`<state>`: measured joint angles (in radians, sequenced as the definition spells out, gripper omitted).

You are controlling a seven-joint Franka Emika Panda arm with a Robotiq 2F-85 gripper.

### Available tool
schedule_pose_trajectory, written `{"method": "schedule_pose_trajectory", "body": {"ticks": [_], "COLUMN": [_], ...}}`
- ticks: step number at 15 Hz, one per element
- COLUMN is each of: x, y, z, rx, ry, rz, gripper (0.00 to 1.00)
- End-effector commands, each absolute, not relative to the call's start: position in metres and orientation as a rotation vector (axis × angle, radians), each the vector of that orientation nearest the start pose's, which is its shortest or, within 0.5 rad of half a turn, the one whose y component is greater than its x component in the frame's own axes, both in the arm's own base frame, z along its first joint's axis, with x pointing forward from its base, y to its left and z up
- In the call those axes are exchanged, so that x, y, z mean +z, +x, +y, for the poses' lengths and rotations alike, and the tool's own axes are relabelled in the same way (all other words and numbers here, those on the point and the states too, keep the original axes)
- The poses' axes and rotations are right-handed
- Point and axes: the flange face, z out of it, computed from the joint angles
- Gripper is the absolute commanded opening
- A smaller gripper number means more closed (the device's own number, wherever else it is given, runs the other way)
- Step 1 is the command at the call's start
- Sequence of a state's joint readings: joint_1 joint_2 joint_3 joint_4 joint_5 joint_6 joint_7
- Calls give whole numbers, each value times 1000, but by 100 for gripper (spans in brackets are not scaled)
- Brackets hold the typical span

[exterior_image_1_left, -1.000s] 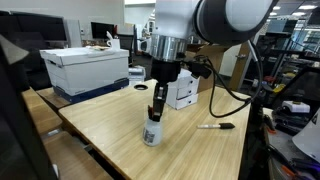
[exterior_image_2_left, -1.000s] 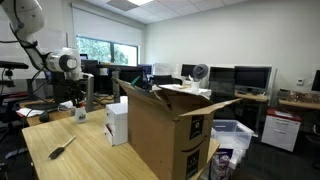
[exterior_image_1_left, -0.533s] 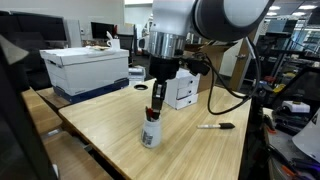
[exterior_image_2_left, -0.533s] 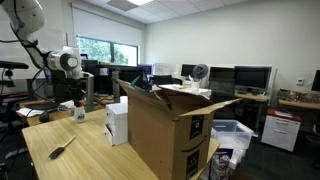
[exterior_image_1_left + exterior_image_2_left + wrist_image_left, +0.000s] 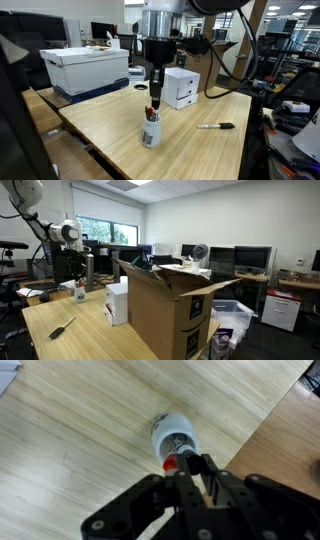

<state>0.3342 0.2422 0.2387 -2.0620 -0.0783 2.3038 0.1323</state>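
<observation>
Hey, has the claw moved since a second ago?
Yes. In an exterior view the claw has risen up from the white cup, gripping a black-capped marker.

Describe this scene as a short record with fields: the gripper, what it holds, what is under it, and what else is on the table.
gripper: Robotiq gripper, fingers closed on a black-tipped marker
marker pose: upright, its lower end still inside the cup
under it: white cup, upright on the wooden table
loose on table: black marker, lying flat, apart from the cup
behind: small white drawer box; large white box
</observation>
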Motion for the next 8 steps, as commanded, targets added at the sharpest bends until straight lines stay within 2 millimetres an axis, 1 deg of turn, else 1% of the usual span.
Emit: {"method": "schedule_pose_trajectory", "body": {"ticks": [1,3,4,7,8], "x": [363,375,386,403,405], "y": [489,490,489,490,489], "z": [322,322,322,315,311], "rx": [-12,-4,5,10,9], "ry": [-3094,-3107,-3105,-3101,-3105], "rz": [-753,-749,-747,-726,-718], "gripper": [8,8,8,8,8]}}
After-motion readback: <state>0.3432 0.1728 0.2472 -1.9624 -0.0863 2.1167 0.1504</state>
